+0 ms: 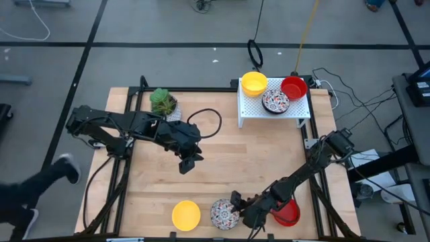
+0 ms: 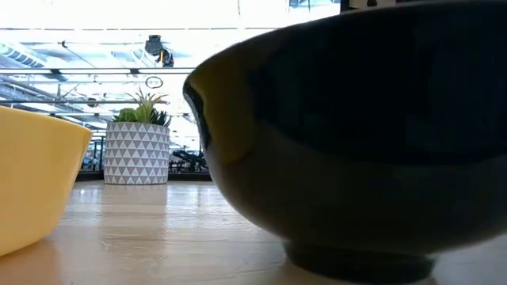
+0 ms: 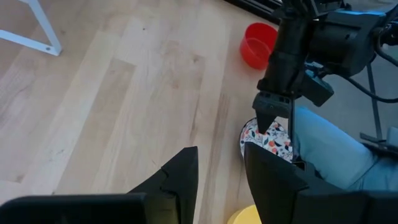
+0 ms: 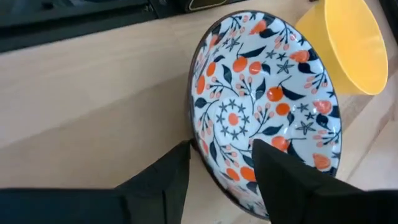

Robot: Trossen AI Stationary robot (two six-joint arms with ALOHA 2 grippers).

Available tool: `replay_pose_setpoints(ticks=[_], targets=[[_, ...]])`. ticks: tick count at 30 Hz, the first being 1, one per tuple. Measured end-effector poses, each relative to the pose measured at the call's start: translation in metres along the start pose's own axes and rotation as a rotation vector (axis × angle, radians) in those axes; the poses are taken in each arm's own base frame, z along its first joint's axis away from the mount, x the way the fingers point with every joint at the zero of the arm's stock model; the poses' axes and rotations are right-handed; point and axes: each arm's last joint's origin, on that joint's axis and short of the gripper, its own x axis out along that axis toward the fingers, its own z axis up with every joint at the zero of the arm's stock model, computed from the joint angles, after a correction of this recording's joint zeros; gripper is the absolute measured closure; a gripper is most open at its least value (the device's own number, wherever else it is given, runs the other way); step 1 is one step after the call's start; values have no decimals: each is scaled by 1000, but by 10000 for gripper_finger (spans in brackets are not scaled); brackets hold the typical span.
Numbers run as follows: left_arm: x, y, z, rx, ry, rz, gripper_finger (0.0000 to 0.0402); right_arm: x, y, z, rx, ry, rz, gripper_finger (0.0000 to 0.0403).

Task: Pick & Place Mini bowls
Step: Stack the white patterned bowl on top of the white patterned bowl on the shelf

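Note:
A patterned mini bowl [image 1: 222, 214] stands on its foot near the table's near edge, between a yellow bowl [image 1: 186, 215] and a red bowl [image 1: 287, 214]. In the low view its dark outside [image 2: 372, 134] fills the right part of the picture. My right gripper [image 1: 236, 204] is open at this bowl's right rim. In the right wrist view [image 4: 221, 149] one finger stands outside the bowl [image 4: 261, 106] and one inside. My left gripper [image 1: 188, 163] hovers open and empty over the table's middle [image 3: 221, 158]. Three more bowls, yellow [image 1: 254, 83], red [image 1: 293, 87] and patterned [image 1: 275, 101], sit on a white rack. My right gripper comes slanting down from the table's right, its open fingers on either side of the patterned bowl's rim [image 4: 198, 134]. The outer finger [image 4: 177, 168] stands close against the rim, but I cannot tell whether it touches. The bowl rests on the table.
The white rack [image 1: 246, 114] stands at the far right corner. A white patterned pot with a green plant [image 1: 163, 103] sits at the far left, a black cable loop [image 1: 208, 121] beside it. Bare wood lies in the middle of the table [image 1: 255, 154].

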Motion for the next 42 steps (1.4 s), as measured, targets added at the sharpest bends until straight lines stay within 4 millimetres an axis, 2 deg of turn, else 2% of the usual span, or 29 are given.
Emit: replay_pose_setpoints(ticks=[4,11,18,23,28,36,42], targets=[[0,0,0,3,0,0,270,1,-3,-2,-36,6,-4,282],[0,0,0,11,0,1,270,2,-7,-6,-89,18,-6,389],[0,0,0,29,0,1,270,2,-10,-8,-88,26,-10,397],[0,0,0,30,2,2,270,-2,-16,-13,-14,71,-29,398],[0,0,-1,30,6,4,270,-29,-34,-23,66,226,-118,400],[0,0,-1,31,7,5,270,-91,-69,-47,385,355,-200,401],[0,0,-1,60,7,5,270,-139,-87,-57,451,398,-380,402]])
